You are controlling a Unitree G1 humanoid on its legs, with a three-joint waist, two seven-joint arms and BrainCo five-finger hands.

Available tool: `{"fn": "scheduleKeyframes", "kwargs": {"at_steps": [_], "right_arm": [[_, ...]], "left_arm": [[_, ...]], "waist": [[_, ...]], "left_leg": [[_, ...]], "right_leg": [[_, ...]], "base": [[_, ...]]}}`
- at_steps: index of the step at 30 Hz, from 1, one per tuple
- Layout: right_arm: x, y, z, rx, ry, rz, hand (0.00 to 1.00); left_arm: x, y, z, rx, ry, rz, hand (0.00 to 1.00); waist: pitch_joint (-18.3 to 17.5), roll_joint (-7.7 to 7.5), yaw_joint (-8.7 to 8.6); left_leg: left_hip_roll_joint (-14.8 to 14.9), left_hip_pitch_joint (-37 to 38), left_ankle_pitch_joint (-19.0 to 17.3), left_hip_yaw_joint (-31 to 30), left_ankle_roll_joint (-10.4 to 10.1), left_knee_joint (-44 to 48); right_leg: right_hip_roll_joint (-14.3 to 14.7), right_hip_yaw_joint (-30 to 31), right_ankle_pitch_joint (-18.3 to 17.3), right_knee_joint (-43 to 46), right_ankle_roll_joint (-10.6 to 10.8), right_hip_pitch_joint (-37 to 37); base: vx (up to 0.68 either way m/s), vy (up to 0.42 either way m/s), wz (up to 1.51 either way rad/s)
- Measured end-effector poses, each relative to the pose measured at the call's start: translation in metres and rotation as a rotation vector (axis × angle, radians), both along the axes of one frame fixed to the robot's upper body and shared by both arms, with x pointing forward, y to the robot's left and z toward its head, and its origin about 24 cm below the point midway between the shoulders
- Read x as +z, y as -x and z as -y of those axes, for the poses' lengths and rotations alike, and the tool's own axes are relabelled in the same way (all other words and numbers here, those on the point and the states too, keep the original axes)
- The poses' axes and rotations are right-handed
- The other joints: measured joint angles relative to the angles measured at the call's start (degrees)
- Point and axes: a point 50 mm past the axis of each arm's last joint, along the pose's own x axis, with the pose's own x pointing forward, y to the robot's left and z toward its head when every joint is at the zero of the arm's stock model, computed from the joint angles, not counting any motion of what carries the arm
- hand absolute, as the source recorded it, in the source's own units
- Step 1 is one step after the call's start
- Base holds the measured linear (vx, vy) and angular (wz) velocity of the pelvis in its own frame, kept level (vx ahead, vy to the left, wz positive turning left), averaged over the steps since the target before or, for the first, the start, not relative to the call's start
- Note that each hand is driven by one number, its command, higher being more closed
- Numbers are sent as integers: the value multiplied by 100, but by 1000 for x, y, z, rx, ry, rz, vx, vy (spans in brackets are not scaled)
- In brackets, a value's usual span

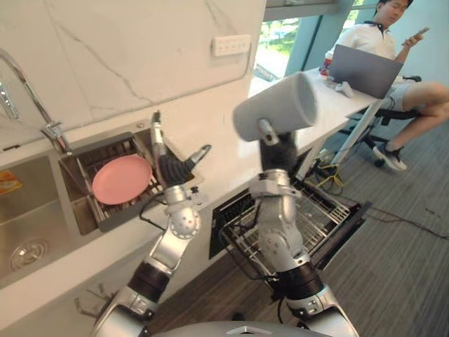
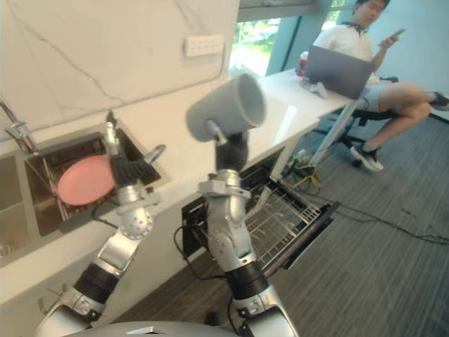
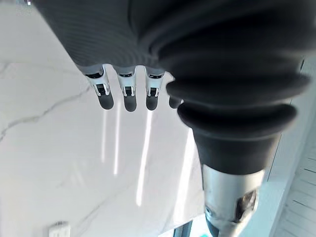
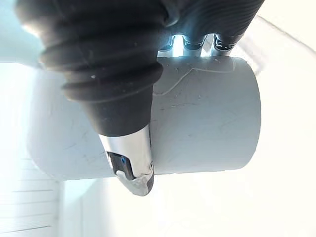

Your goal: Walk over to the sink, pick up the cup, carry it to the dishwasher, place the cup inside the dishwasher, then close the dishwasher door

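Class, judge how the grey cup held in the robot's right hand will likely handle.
The cup is probably stiff: its wall looks evenly round under the fingers of the right hand. Its smooth surface may be slippery. Laid sideways as held, it would likely roll.

The left arm (image 1: pixel 172 242) and right arm (image 1: pixel 279 232) are silver-grey, built of rounded metal shells with a ball-shaped joint and a black ribbed band. A dark ribbed cover (image 4: pixel 106 59), like a rubber bellows, wraps each wrist. Beyond the cover, the left hand (image 1: pixel 172 168) and right hand (image 1: pixel 277 149) have silver fingers (image 3: pixel 129 98) with dark tips. The thumb (image 4: pixel 131 158) is polished silver with a small dark inset.
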Motion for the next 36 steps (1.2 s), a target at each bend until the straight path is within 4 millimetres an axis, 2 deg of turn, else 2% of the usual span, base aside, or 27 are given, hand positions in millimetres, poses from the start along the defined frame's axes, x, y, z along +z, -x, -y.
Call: {"fn": "scheduleKeyframes", "kwargs": {"at_steps": [2,3,5,8,10,12,14,17,20,23,26,27,29,31,32,33,34,36], "right_arm": [[4,5,13,-48,-47,29,100],[8,11,27,-97,-105,64,100],[13,18,42,-151,-144,103,100],[14,34,82,-316,-150,142,100],[5,44,110,-433,-109,108,100],[-1,52,125,-504,-53,84,100],[-8,63,142,-584,70,42,100],[-18,77,168,-675,197,-51,100],[-37,81,190,-743,274,-194,100],[-60,82,205,-751,306,-345,100],[-79,79,205,-698,323,-444,100],[-91,76,201,-645,336,-507,100],[-111,72,193,-560,347,-601,100],[-149,68,179,-398,324,-771,100],[-160,68,175,-357,317,-823,100],[-183,70,163,-263,312,-930,100],[-194,71,156,-221,304,-977,100],[-209,72,148,-152,291,-1039,100]], "left_arm": [[-3,4,-4,1,20,-13,0],[-9,6,-6,-34,56,-58,0],[-20,8,-7,-95,102,-126,0],[-43,19,5,-442,312,-300,0],[-57,30,23,-743,466,-406,0],[-66,40,35,-941,584,-470,0],[-80,60,51,-1192,730,-566,0],[-89,77,57,-1378,807,-615,0],[-96,86,50,-1444,824,-662,0],[-111,102,44,-1467,824,-749,0],[-143,120,34,-1370,714,-934,0],[-169,132,24,-1262,619,-1082,0],[-194,145,6,-1120,538,-1227,0],[-222,159,-23,-906,424,-1397,0],[-227,162,-31,-852,389,-1432,0],[-234,165,-49,-733,302,-1486,0],[-237,167,-57,-681,251,-1501,0],[-239,169,-74,-582,86,-1530,0]], "waist": [[3,3,6],[4,5,8],[4,5,-2],[14,2,-11],[19,8,-18],[40,31,-57],[90,89,-106],[123,82,-204],[133,69,-227],[132,75,-216],[133,75,-194],[137,68,-188],[147,50,-193],[191,41,-108],[212,43,-74],[307,36,-38],[372,-15,-4],[401,21,41]], "left_leg": [[6,6,-8,21,-2,0],[7,6,-14,43,-3,0],[11,9,-23,83,-4,2],[9,9,-59,130,0,11],[7,19,-86,177,3,13],[13,43,-111,265,11,15],[56,142,-188,443,4,30],[82,206,-256,587,-12,34],[94,200,-330,653,-9,105],[89,199,-359,685,6,115],[65,190,-375,608,19,114],[44,199,-371,536,28,99],[40,210,-383,466,45,105],[55,220,-394,443,51,116],[57,220,-395,435,53,122],[46,202,-434,394,60,202],[42,188,-477,367,60,264],[41,141,-595,313,81,450]], "right_leg": [[7,11,-8,0,1,1],[8,13,-10,0,1,0],[11,42,-12,0,4,-10],[15,128,-21,1,34,-41],[15,159,-22,1,47,-51],[25,221,4,2,79,-62],[41,411,-25,2,94,-50],[53,453,-55,3,93,-51],[46,437,-55,5,96,-47],[20,418,-67,35,120,-43],[-28,300,-92,41,152,-32],[-64,199,-111,42,170,15],[-82,125,-137,43,196,62],[-122,-56,-306,297,185,-26],[-171,-205,-395,472,183,-99],[-266,-369,-599,974,165,-280],[-285,-375,-669,1220,190,-364],[-309,-405,-730,1424,173,-418]], "base": [[0,0,0],[0,0,0],[-10,8,-9],[-6,12,-12],[5,18,-8],[12,15,-21],[18,25,-40],[11,18,-25],[1,8,-16],[-1,3,-3],[0,18,15],[-4,19,29],[4,14,23],[3,5,10],[-10,15,14],[-6,13,15],[10,16,10],[0,0,0]]}}
